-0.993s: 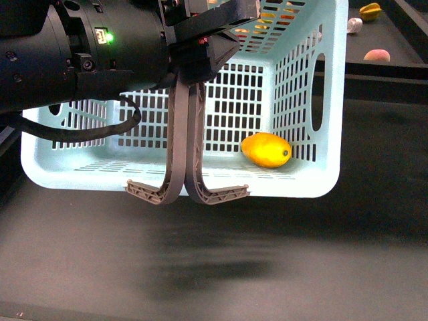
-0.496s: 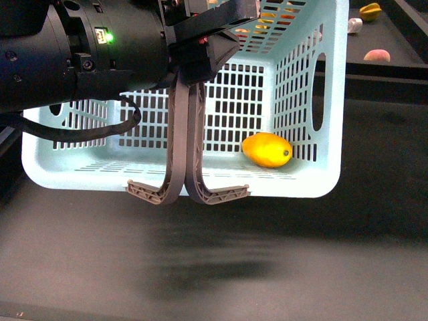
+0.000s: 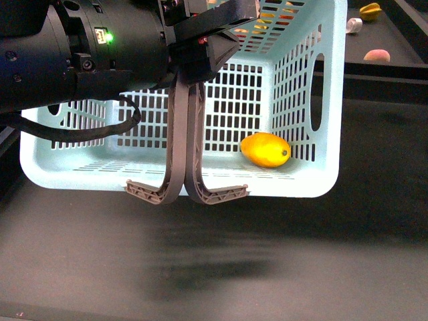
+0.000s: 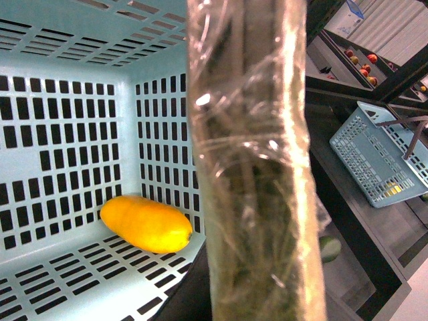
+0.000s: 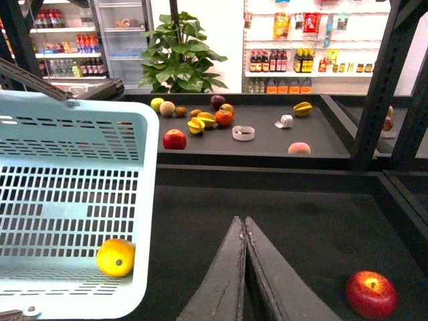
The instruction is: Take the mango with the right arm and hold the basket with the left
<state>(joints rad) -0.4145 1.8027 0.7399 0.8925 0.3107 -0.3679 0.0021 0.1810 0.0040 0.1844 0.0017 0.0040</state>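
The basket (image 3: 294,188) spans the middle of the front view, carried by your left arm (image 3: 80,53) at upper left, whose hand (image 3: 190,70) is clamped on the two handles (image 3: 182,134). The mango (image 3: 266,150) lies inside, in the basket's lower right corner, beside the slotted wall. Your right hand (image 5: 243,224) is pinched together, empty, outside the basket. Keep the left grip firm and level so the mango cannot roll. Against a second ago, the basket has held still, and the mango has kept its corner.
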